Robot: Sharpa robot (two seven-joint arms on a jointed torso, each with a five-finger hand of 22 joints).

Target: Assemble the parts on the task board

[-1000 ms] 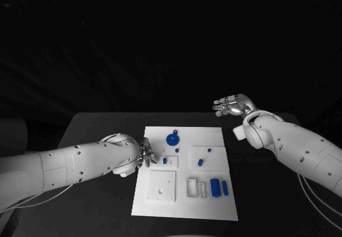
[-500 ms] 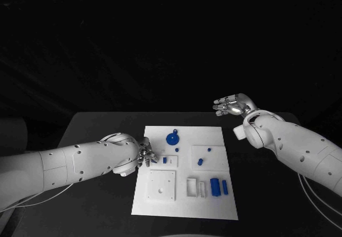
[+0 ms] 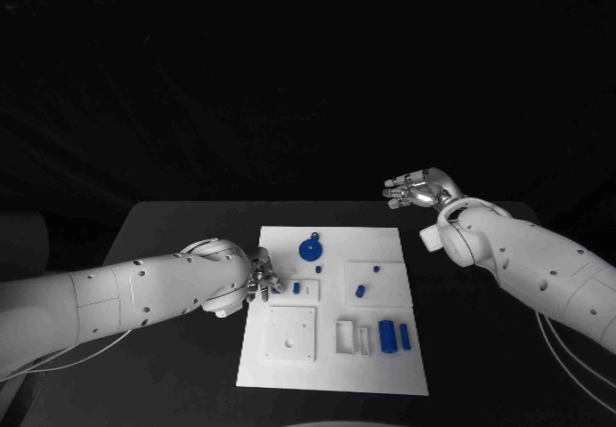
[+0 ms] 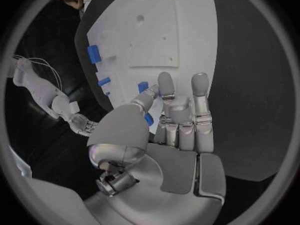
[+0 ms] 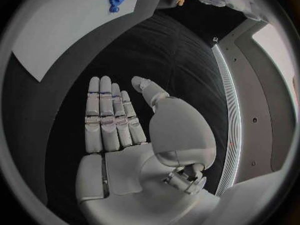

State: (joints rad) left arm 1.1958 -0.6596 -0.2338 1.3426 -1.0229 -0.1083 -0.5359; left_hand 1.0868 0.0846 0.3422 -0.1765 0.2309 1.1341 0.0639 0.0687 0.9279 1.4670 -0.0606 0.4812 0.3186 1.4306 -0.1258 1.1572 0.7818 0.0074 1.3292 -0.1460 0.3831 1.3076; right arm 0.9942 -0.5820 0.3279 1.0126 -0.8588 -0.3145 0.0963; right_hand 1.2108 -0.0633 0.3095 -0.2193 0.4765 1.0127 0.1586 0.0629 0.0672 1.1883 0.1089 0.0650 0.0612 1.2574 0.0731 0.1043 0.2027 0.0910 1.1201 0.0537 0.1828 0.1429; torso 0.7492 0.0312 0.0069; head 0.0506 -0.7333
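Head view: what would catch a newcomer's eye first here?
The white task board in the middle of the black table, dotted with small blue parts such as the round blue piece near its far end. The left hand is at the board's left edge, pinching a small blue part. The right hand is raised off to the right, open.

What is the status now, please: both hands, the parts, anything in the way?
Left hand pinches a small blue part at the task board edge. Right hand open, raised beyond the board. Nothing blocking.
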